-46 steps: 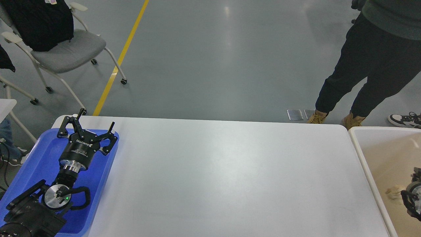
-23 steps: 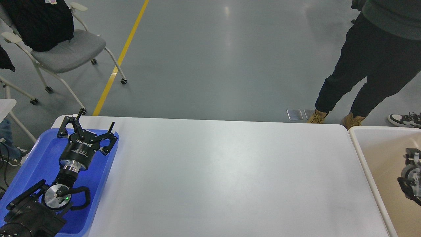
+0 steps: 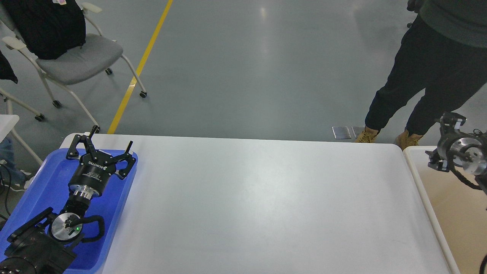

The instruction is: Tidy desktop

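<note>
Hovering over the blue tray at the lower left of the frame, the left gripper has its two fingers spread wide and holds nothing. Its fingertips reach past the far rim of the tray, toward the upper left corner of the desktop. The tray itself lies on the left end of the desktop and shows no object on its bare parts.

At the right edge of the frame, the right gripper is raised above the cream bin. Its fingers are spread, but it is seen small and from behind, so I cannot tell if something is between them. The bin stands just beside the right end of the desktop.

The desktop fills the centre and the bottom of the frame, white and smooth, and I see no loose item on it, so the tidying seems nearly finished.

Some risks remain, in my judgement. If the left arm goes down without care, its open fingers may strike the tray rim and push the tray along the smooth top. If the right arm swings toward the upper right, it may come close to the person standing near that corner.
</note>
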Available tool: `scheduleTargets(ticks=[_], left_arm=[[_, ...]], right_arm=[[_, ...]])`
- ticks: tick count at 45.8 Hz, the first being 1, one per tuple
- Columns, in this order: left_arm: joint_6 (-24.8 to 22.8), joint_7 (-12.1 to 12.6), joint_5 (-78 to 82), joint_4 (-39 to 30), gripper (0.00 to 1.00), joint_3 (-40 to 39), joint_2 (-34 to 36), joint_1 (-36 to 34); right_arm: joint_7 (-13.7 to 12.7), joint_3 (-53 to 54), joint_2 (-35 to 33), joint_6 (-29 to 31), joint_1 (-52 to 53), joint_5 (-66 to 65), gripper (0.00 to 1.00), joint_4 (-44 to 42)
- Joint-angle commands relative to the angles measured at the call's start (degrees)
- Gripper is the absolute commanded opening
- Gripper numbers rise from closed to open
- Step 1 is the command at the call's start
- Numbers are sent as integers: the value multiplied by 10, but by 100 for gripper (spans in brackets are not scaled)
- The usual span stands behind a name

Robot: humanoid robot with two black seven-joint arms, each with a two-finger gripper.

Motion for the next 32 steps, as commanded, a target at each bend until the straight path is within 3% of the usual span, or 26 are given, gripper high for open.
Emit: scheduleTargets(ticks=[1,9,32], left_arm=[[0,0,0,0,99,1,0,0],[0,0,-1,0,99,0,0,0],[0,0,0,0,99,1,0,-1]], right_arm=[[1,110,36,13,10,3,100,41],[0,164,95,28,2,4,100,40],[2,269,221,174,-82,4,100,34]])
